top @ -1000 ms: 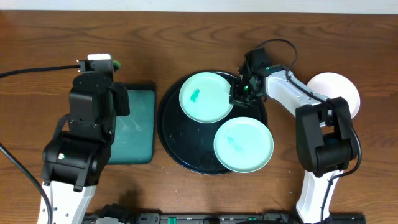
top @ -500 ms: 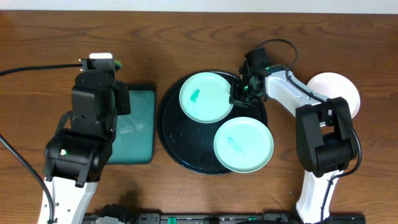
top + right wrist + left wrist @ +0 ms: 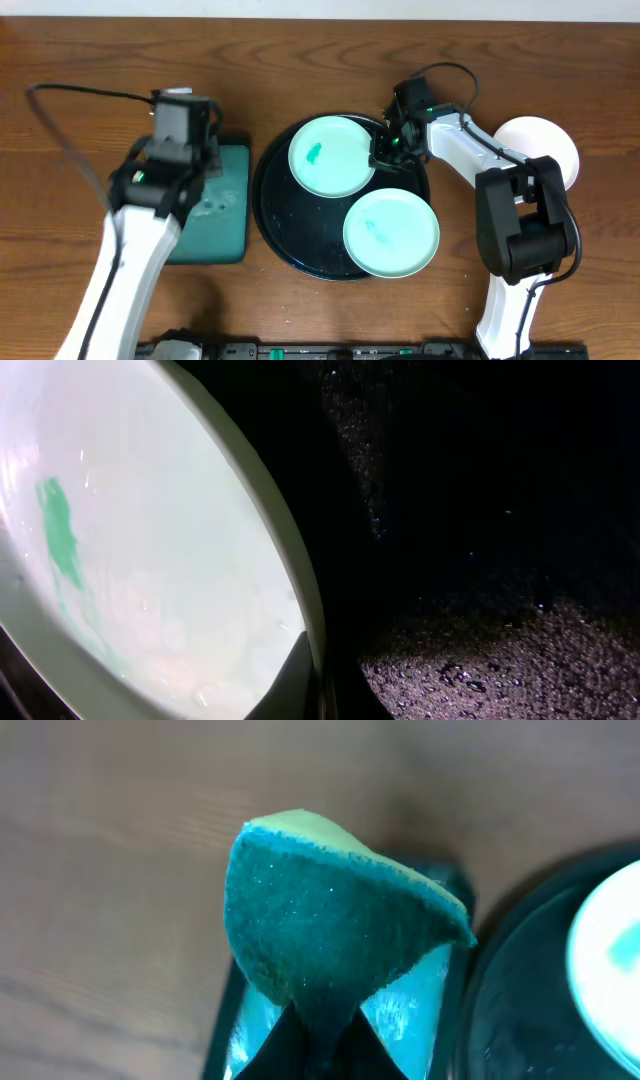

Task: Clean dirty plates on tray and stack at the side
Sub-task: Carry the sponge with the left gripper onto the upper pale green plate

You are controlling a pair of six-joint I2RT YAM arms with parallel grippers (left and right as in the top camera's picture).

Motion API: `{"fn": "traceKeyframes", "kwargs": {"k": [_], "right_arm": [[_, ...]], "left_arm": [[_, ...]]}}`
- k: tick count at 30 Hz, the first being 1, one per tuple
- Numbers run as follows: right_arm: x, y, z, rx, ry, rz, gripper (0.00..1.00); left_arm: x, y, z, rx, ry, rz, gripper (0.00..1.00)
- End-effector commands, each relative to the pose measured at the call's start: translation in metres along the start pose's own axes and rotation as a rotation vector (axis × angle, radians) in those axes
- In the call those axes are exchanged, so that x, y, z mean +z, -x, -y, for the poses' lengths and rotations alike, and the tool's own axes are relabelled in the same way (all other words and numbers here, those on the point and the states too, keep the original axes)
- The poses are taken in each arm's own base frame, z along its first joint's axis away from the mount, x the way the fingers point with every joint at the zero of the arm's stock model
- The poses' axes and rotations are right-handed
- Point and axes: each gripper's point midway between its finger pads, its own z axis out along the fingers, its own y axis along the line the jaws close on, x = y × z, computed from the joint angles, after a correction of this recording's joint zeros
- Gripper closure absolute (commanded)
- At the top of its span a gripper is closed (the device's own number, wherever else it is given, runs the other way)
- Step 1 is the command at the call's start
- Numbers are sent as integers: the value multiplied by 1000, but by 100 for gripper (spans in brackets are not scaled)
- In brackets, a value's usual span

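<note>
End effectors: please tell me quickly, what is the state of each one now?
Left end effector: closed, holding the green sponge.
Right end effector: closed on the rim of the rear mint-green plate.

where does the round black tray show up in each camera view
overhead: the tray sits in the middle.
left wrist: its glossy rim curves through the lower right.
right wrist: its wet black floor fills the right side.
shared landmark: the rear mint-green plate with its teal smear, on the left in right wrist; probably the pale edge at far right in left wrist.
</note>
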Motion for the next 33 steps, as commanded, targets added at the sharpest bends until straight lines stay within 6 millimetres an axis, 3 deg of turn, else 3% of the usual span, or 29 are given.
{"fn": "traceKeyframes", "kwargs": {"k": [1, 4, 7, 15, 25, 33], "right_arm": [[14, -13, 7, -2, -23, -54, 99], [14, -13, 7, -1, -23, -56, 99], [14, -13, 8, 0, -24, -58, 99], [17, -20, 0, -24, -25, -70, 99], [30, -43, -28, -99, -29, -104, 99], [33, -51, -35, -106, -30, -115, 99]], "left_arm": [[25, -17, 8, -73, 7, -111, 93], [43, -38, 26, -60, -48, -233, 93], [47, -50, 48, -77, -152, -308, 93], [20, -27, 100, -140, -456, -281, 93], [10, -27, 141, -102, -474, -226, 93], [35, -50, 159, -78, -398, -286, 93]]}}
